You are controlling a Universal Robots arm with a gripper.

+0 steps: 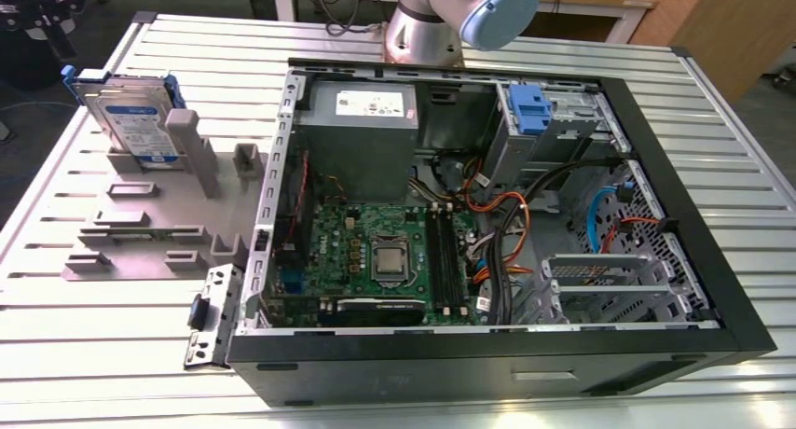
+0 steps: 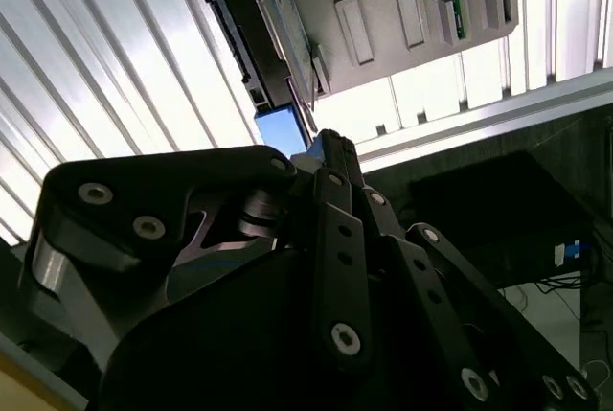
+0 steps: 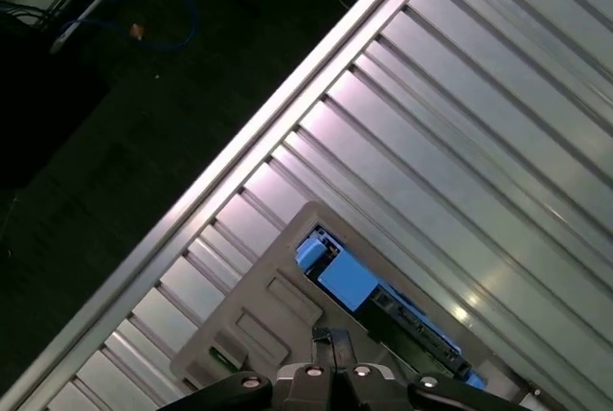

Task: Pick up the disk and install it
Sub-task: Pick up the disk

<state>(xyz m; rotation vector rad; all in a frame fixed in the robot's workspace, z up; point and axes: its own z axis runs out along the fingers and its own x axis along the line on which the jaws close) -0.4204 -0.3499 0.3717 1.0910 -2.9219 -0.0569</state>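
Disk (image 1: 130, 119) stands on edge in the grey holder (image 1: 137, 235) on the desk (image 1: 696, 121) beside the case (image 1: 696, 289). Your end effector (image 3: 330, 337) hangs over it, pinched narrow and empty; descending like that could topple it.

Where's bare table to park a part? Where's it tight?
Free: table at the exterior view's lower left, in front of the holder block; also the strip on that view's right of the computer case. Tight: gap between holder block and case, and among the cables inside.
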